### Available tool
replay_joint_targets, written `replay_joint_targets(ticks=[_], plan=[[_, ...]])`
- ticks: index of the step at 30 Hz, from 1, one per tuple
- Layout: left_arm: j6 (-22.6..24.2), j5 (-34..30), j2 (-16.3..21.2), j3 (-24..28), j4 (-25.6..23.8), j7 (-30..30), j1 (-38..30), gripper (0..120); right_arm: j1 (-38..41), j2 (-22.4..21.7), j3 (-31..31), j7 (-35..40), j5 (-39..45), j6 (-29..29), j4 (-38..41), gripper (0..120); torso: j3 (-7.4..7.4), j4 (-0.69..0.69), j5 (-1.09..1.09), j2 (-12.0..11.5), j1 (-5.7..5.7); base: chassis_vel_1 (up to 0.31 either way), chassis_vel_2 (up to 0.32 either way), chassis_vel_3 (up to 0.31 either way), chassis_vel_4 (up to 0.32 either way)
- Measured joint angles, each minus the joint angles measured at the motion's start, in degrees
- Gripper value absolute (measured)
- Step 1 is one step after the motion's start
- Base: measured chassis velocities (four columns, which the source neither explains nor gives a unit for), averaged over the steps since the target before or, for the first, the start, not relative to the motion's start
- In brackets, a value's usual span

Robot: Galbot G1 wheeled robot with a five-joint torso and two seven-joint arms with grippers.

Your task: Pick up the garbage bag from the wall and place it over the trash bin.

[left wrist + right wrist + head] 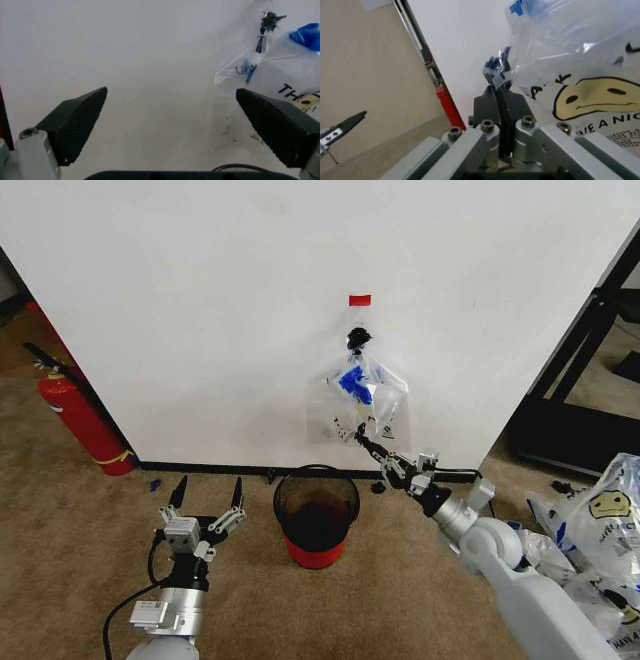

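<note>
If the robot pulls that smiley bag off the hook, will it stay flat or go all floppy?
Probably floppy: the garbage bag is thin, crinkled plastic, sagging from the hook. Likely very light, since the shut right gripper pinches just its lower edge. It may slip.

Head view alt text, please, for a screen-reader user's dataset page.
The right pincer is shut on the garbage bag hanging from a black hook on the wall. Below stands the trash bin; the left pincer hovers open beside it.
</note>
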Motion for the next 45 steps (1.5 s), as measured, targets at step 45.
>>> replay_joint_targets(ticks=[45], plan=[[-1.0, 0.4, 0.2, -0.4, -1.6, 0.0, 2.1, 100, -15.3, -2.0, 8.5, -9.8, -18.9, 7.0, 6.2, 0, 0.0, 0.0, 0.0, 0.0, 0.0, 0.0, 0.0, 0.0, 0.0]])
